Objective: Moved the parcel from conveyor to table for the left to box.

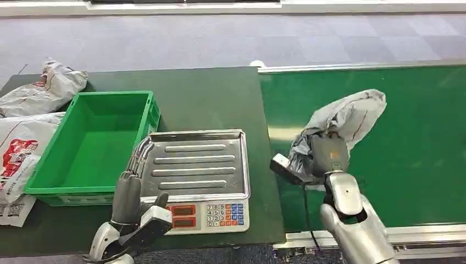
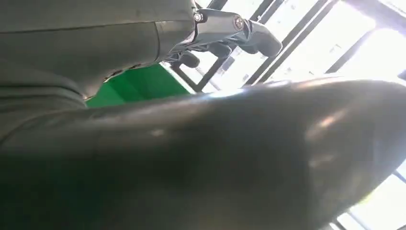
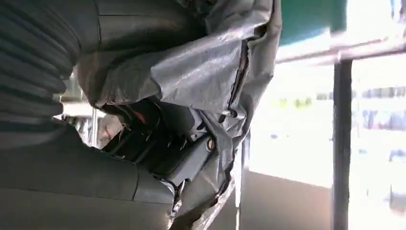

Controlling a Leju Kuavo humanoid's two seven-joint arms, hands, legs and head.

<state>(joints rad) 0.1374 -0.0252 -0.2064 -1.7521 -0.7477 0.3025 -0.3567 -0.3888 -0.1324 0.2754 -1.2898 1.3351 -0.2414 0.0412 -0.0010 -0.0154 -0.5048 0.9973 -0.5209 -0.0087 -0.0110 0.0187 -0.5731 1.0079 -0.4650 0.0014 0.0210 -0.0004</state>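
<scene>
The right robot hand (image 1: 328, 157) gripped the grey parcel (image 1: 347, 118) over the conveyor (image 1: 417, 159), ready to carry it across to the bench (image 1: 209, 99), while the left robot hand (image 1: 134, 187) waited open by the scale (image 1: 200, 165), beside the box (image 1: 93, 143).

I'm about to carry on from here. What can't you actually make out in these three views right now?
- Scale readout: too small in the head view.
- Printing on the parcel: creased, unreadable.
- Right hand fingers: wrapped in the parcel's grey plastic in both the head and right wrist views.
- Bags beside the green bin: cut off by the head view's left edge.
- Left hand: a dark blur up close in its wrist view.
</scene>
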